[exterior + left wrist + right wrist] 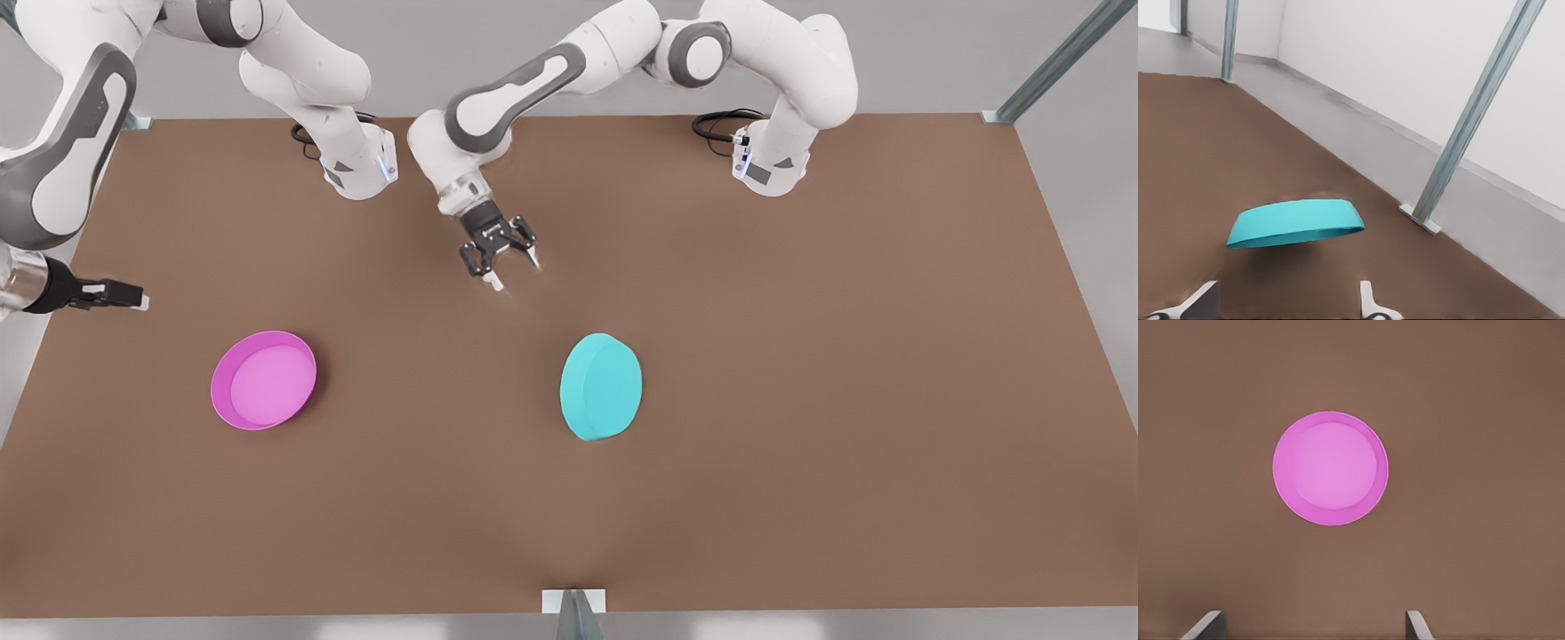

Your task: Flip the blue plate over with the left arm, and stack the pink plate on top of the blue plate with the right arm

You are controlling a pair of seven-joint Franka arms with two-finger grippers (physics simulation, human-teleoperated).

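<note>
Turquoise blue plate [601,387] was mid-table still tilted mid-flip, pink plate [263,380] far left; your left gripper [502,258] and right gripper [116,293] hung released, so re-flipping could've undone it.

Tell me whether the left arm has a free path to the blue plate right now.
Probably yes: the left gripper hangs open and apart from the blue plate, with bare table between them.
</note>
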